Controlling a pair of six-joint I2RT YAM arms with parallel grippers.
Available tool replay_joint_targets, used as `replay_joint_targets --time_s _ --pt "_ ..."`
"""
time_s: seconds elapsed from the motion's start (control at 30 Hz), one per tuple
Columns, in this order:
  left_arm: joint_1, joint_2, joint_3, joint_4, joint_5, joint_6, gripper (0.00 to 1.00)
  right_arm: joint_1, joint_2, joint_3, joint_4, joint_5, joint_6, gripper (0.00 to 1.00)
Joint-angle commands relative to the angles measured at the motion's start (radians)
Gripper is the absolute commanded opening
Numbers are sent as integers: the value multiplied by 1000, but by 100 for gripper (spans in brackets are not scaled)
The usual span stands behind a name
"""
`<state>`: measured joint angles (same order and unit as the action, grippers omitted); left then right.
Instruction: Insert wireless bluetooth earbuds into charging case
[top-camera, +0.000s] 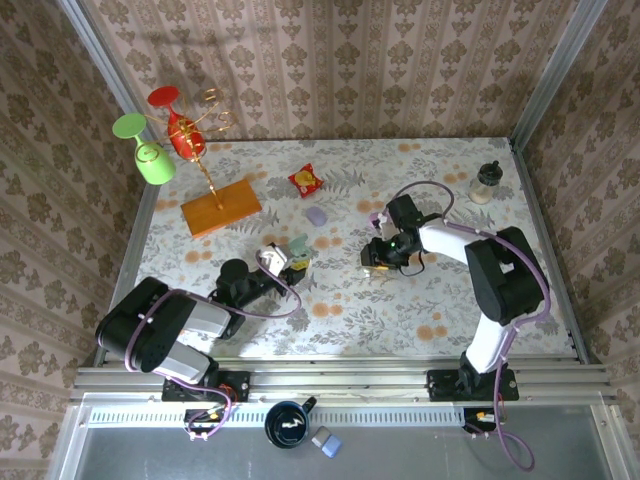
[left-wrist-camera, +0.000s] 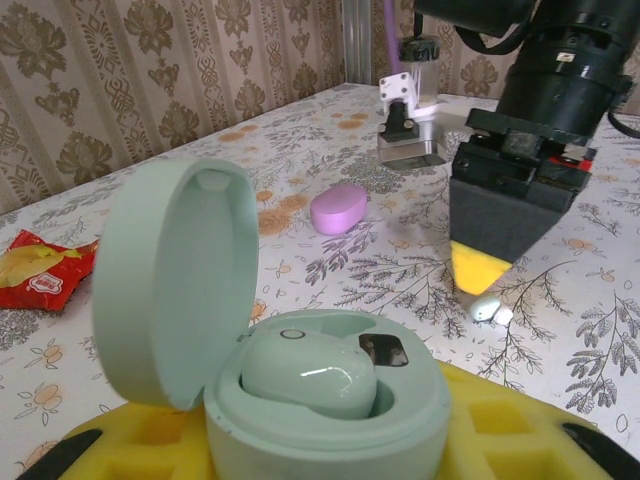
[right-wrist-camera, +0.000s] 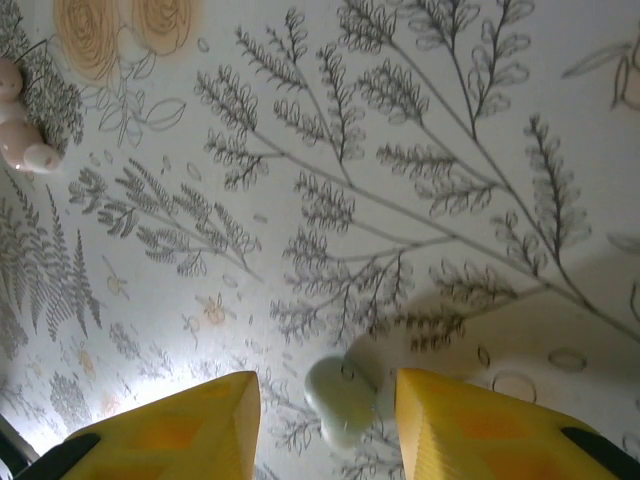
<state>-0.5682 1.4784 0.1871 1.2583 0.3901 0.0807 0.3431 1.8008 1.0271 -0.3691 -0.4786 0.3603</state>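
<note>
One bud (left-wrist-camera: 310, 375) sits snug in the open mint case (left-wrist-camera: 330, 435), which my left fingers (left-wrist-camera: 510, 430) are pinching. Another pale earbud (right-wrist-camera: 338, 402) lies on the table (right-wrist-camera: 400, 150), smack between my spread right fingers (right-wrist-camera: 180, 425).

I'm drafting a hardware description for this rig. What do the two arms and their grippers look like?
The left arm and right arm are built of chunky black joints and white or silvery links, each trailing a lilac cable. The left gripper and right gripper are black, with wedge-shaped fingers faced in yellow foam pads.
</note>
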Motion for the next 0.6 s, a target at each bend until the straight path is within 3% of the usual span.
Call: replay_joint_targets --time_s 0.0,0.57 --pt "-4 11 23 21 16 22 26 -3 55 30 -25 -59 -29 42" --pt "-10 19 28 24 27 14 26 -5 4 -107 99 -159 28 36"
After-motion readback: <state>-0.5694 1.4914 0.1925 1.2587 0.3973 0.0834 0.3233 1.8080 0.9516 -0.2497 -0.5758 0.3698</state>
